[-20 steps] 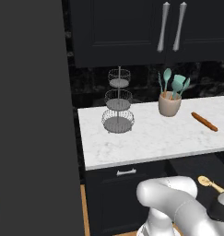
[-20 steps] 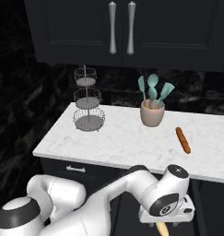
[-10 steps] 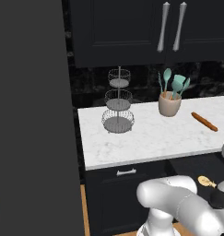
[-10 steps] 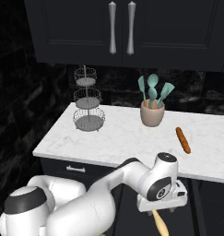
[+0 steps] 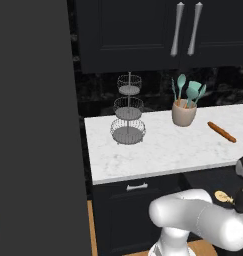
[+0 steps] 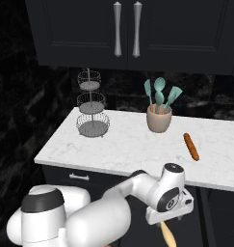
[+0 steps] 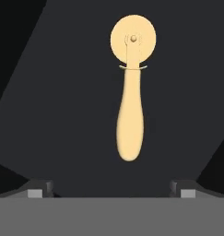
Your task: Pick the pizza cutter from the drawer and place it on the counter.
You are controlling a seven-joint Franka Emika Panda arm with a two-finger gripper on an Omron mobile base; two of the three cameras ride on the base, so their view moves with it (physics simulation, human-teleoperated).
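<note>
The golden-yellow pizza cutter [image 7: 130, 115] lies flat on the black floor of the open drawer [image 7: 62, 115], its wheel at the far end and its handle pointing back at me. My gripper [image 7: 111, 191] hangs above the handle end, open, its fingertips [image 7: 39, 189] wide apart with nothing between them. In the left base view the cutter's wheel [image 5: 223, 196] peeks out beside my hand inside the drawer [image 5: 208, 179]. From the right base view the handle [image 6: 167, 235] shows below my gripper [image 6: 164, 223]. The white marble counter [image 5: 163, 147] runs just above the drawer.
On the counter stand a three-tier wire stand [image 5: 128, 112], a crock of teal utensils [image 5: 184, 112] and a reddish-brown rolling pin [image 5: 222, 131]. A shut drawer with a silver handle [image 5: 137, 186] lies left of the open one. A tall dark panel [image 5: 38, 125] walls off the left.
My hand has shifted over the drawer and now covers more of the cutter's handle in the left base view. The cutter itself has not moved.
</note>
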